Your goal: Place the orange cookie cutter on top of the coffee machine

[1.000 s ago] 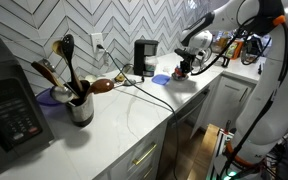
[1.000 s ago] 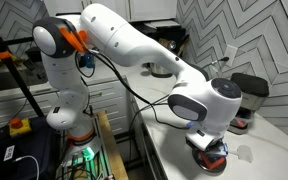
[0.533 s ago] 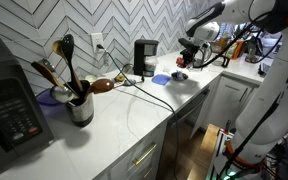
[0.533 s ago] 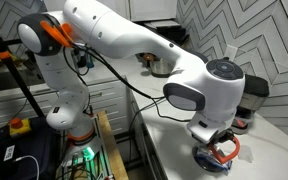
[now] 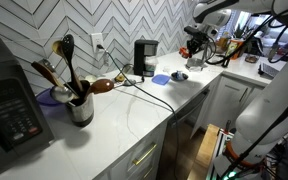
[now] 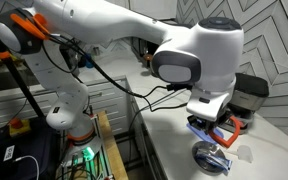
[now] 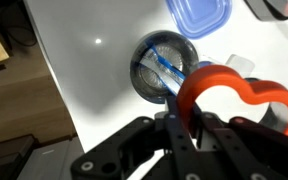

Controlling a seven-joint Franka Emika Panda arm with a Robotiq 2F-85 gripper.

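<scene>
My gripper point(image 7: 184, 120) is shut on the orange cookie cutter point(image 7: 239, 95), a heart-shaped orange-red ring, and holds it in the air above the white counter. In both exterior views the cutter point(image 6: 227, 126) point(image 5: 186, 57) hangs from the fingers, well above the counter. The coffee machine point(image 5: 144, 56), a small black box with a flat top, stands against the tiled wall. It also shows behind the gripper in an exterior view point(image 6: 251, 96).
Below the gripper lie a small metal bowl point(image 7: 164, 64) and a flat light-blue piece point(image 7: 199, 16). A utensil holder point(image 5: 79, 105) with a wooden spoon point(image 5: 102, 85) in it and cables lie on the counter. A large black appliance point(image 5: 9, 105) stands at the near end.
The gripper has risen from the counter with the orange cookie cutter held in it. The metal bowl and blue piece stay on the counter.
</scene>
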